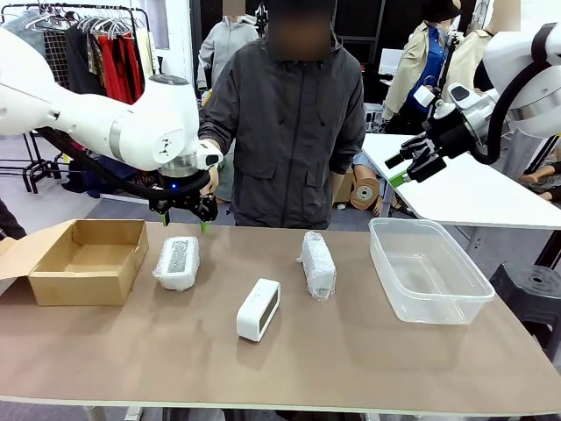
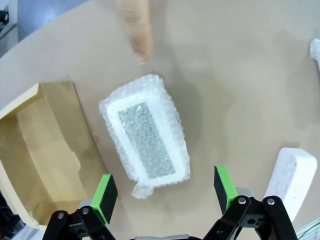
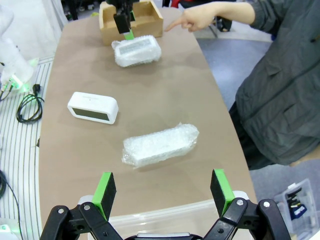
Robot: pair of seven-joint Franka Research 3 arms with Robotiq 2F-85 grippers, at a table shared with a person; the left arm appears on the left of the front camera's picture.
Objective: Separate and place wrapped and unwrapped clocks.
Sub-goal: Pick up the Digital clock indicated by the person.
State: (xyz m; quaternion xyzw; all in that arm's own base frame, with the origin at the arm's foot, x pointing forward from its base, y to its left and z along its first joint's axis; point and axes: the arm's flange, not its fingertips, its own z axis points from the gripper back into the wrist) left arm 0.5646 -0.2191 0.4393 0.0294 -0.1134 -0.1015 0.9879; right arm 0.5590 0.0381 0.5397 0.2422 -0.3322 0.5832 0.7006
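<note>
The left gripper [image 1: 185,221] hangs with its fingers spread wide and empty, just above the wrapped clock [image 1: 176,262] beside the cardboard box [image 1: 88,263]. The bare clock [image 1: 259,309] stands mid-table, and the second wrapped clock [image 1: 317,263] lies near the clear tub [image 1: 428,267]. The right gripper [image 1: 397,171] hovers high, jaws apart, holding nothing. The person's hand [image 3: 195,19] points a finger near the box.

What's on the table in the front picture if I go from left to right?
box → wrapped clock → bare clock → second wrapped clock → tub
</note>
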